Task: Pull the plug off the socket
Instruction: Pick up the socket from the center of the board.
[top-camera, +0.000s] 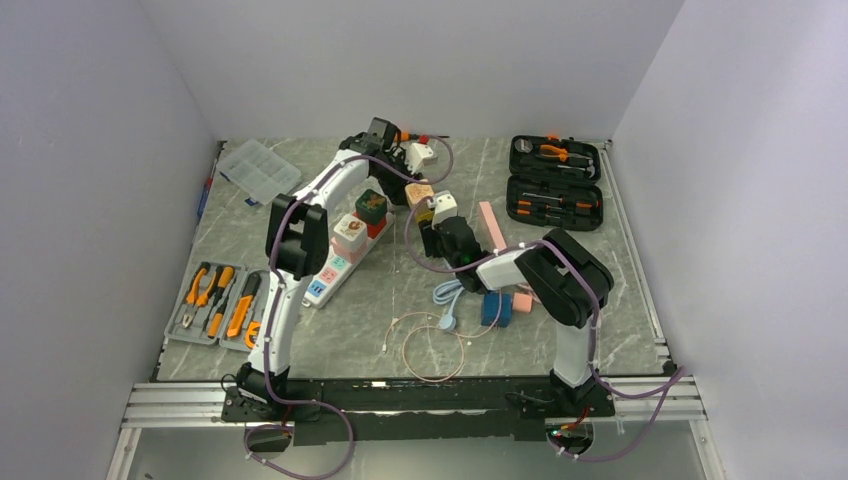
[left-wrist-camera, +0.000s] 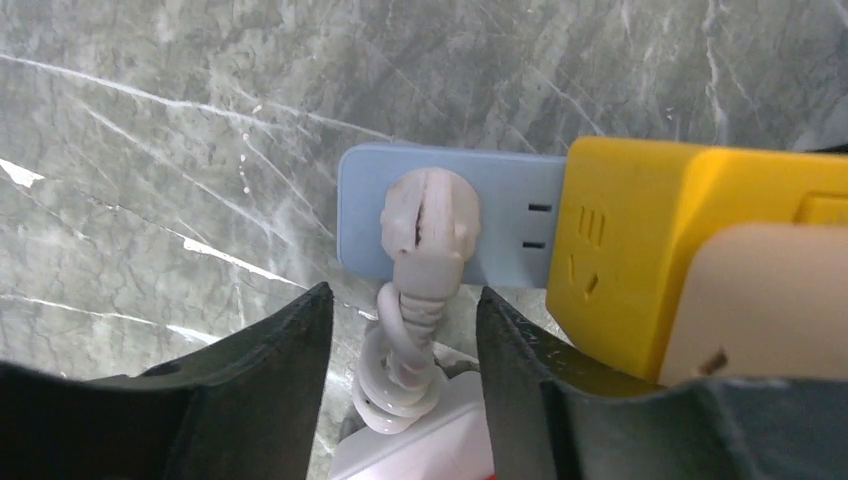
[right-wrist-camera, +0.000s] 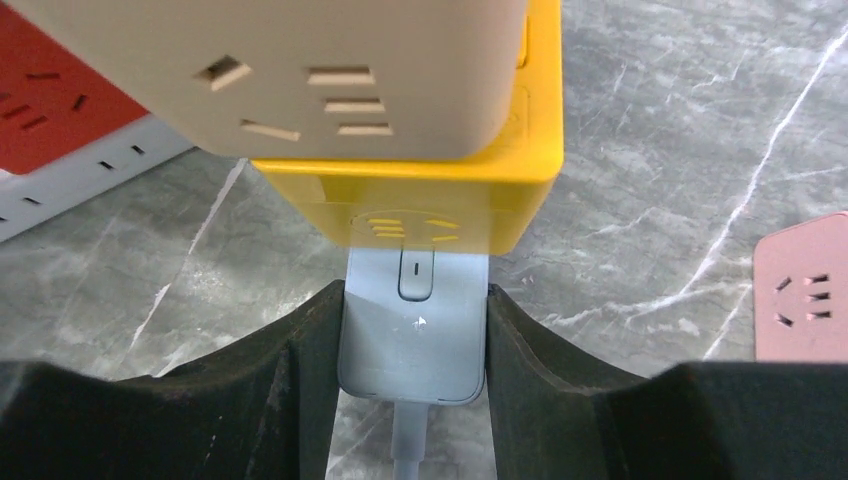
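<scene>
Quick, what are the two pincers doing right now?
Left pincer: open, around the cord of the white plug.
Right pincer: closed on the blue power strip.

Top view: light is even and diffuse, coming from above. Pale walls (top-camera: 100, 150) read bright, no hard glare. Shadows on the desk (top-camera: 620, 300) are soft and short. Small items resolve poorly.

Left wrist view: plug (left-wrist-camera: 428, 215) and blue socket strip (left-wrist-camera: 500, 215) are sharp and evenly lit. Fingers (left-wrist-camera: 250, 390) of the left hand (left-wrist-camera: 405, 310) are near-black and soft-edged, with little surface detail. Beige block (left-wrist-camera: 770, 300) at right is slightly soft.

Right wrist view: yellow adapter (right-wrist-camera: 440, 200) is saturated and well lit. Fingers (right-wrist-camera: 250, 400) of the right hand (right-wrist-camera: 415, 320) are dark, blurred along the near edge. Red strip (right-wrist-camera: 50, 110) at far left is out of focus.
</scene>
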